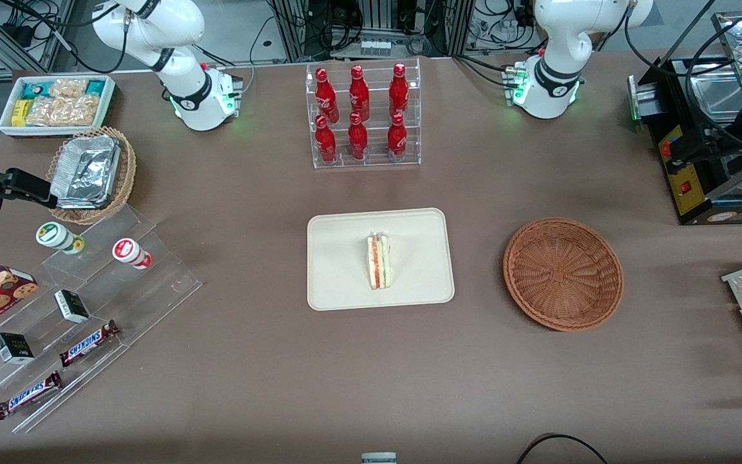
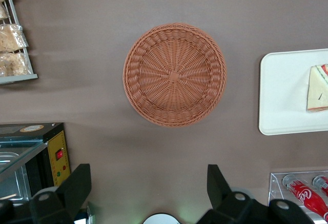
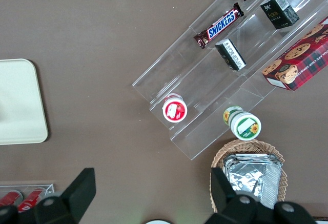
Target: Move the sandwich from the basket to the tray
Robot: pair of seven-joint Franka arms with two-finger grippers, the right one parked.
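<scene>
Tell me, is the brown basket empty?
Empty: the basket shows bare weave; the sandwich lies on the tray. The open gripper hangs above.

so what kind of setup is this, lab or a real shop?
Likely a lab mock-up of a snack counter: red bottles in a clear acrylic rack, cable racks at the table's edge. The wrapped triangular sandwich lies on the cream tray; the gripper hangs open above the table.

Even bright overhead light, soft shadows, sharp focus
</scene>
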